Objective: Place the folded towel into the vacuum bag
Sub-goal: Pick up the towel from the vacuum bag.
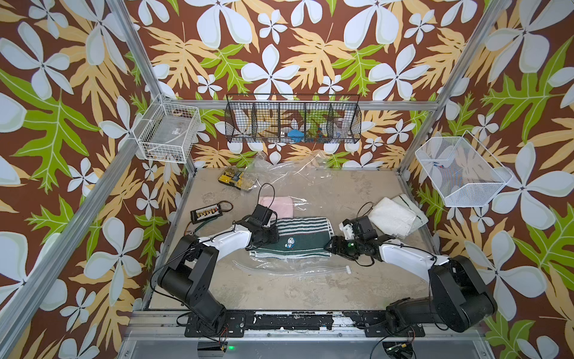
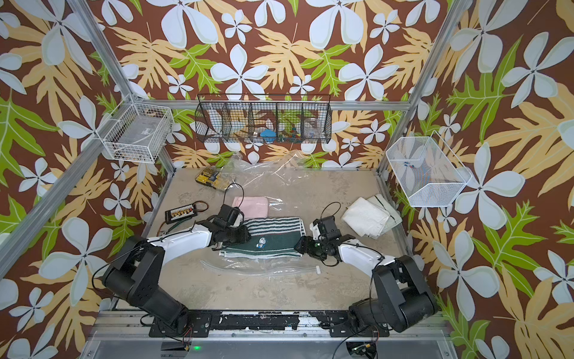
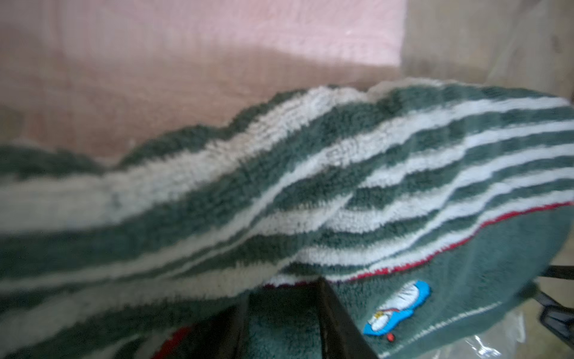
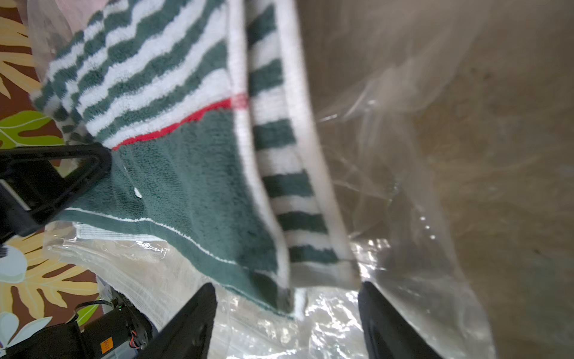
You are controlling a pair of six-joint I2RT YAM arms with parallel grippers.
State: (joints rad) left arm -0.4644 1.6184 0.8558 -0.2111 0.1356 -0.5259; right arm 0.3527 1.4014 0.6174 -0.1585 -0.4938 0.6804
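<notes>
The folded towel (image 1: 301,239) (image 2: 273,239), green with white stripes and a small blue cartoon patch, lies mid-table on the clear vacuum bag (image 1: 289,171) (image 2: 264,167). The bag's zip strip (image 1: 279,270) and white slider (image 1: 348,269) lie just in front of it. My left gripper (image 1: 273,234) (image 3: 284,289) is part open at the towel's left edge, with the cloth (image 3: 341,174) bunched up over its fingers. At the towel's right edge my right gripper (image 1: 329,245) (image 4: 285,292) stands open, the towel corner (image 4: 186,186) just ahead of it over crinkled plastic (image 4: 403,186). I cannot tell whether plastic covers the towel.
A pink towel (image 1: 276,205) lies behind the green one under the plastic. Folded white towels (image 1: 394,217) lie at the right. A yellow item (image 1: 231,177) and a black connector board (image 1: 206,213) sit at the back left. Wire baskets (image 1: 292,121) hang on the walls.
</notes>
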